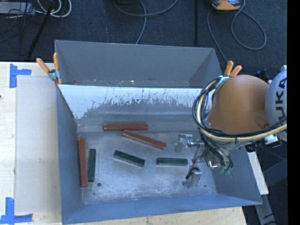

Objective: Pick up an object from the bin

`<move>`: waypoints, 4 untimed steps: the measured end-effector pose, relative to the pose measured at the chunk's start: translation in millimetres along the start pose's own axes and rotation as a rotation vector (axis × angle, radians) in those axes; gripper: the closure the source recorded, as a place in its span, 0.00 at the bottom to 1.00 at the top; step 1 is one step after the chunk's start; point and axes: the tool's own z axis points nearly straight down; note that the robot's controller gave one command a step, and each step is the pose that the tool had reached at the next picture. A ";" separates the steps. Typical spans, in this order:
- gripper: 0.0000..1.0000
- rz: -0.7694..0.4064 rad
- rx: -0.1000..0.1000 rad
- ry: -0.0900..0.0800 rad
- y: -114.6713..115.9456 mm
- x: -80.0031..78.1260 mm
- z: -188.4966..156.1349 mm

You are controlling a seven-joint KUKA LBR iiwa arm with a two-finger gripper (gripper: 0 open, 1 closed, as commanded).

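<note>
Your gripper (188, 161) reaches in from the right wall of the grey bin (136, 62). Its two fingers are spread wide, one on either side of the right end of a short dark green bar (169, 161) lying flat near that wall. A second green block (129, 158) lies toward the middle. Two brown bars (125, 126) lie nearer the back wall. A brown stick (83, 162) and a green strip (91, 164) lie along the left wall.
</note>
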 end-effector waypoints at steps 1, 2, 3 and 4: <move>0.00 0.056 -0.003 -0.007 52.8 -44.4 50.5; 1.00 0.059 0.000 -0.009 50.2 -44.0 47.7; 0.00 0.059 0.000 -0.009 50.1 -44.0 47.7; 0.00 0.184 -0.002 -0.018 66.1 -85.9 143.2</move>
